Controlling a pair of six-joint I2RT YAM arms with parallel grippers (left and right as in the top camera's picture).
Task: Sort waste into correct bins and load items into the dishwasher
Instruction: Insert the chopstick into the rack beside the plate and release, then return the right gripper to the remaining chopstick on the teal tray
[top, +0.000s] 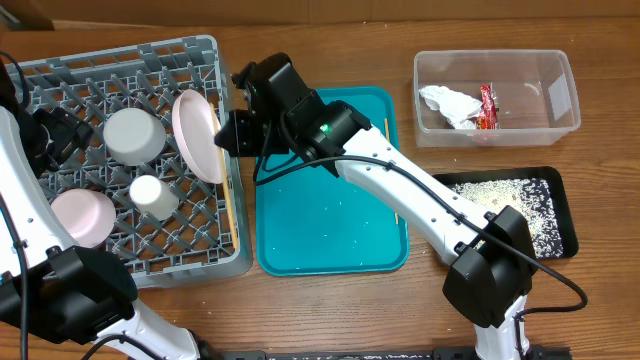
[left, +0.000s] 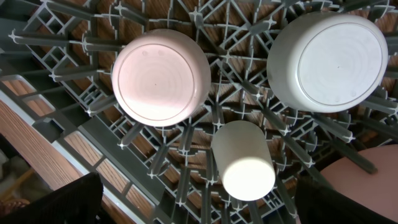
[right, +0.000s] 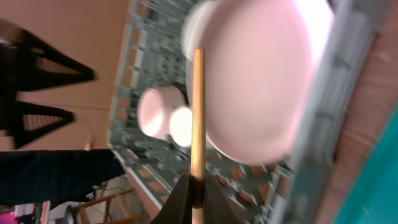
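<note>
Chopstick (right: 198, 112) held by the right tool (right: 198, 186), fingers clenched partway along it, at the right wall of the rack (top: 150, 265). We see the stick run straight out from the fingertips. Its long axis crosses the face of the plate (right: 267, 81), which stands on edge in the rack's right-hand rows. Whether wood touches plate we cannot tell. The rack's grid lies beyond the stick, and the tray (top: 330, 250) sits just beside the rack on the counter (top: 330, 40).

The left tool (left: 199, 210) hangs over the rack's left side, fingers spread wide with nothing between them. Below it sit the upturned pink bowl (left: 160, 76), grey bowl (left: 329, 59) and cup (left: 245, 165).

We judge the right arm the one to finish this step, since it has the stick and is at the rack wall. The coming move turns on that long axis. Laid carelessly across the lattice, the thin stick could slip through an opening or skate off the plate's rim. It wants lowering along the wall, in the lane between plate and wall. A second stick (top: 387, 126) appears to lie along the tray's right edge, partly under the arm.
</note>
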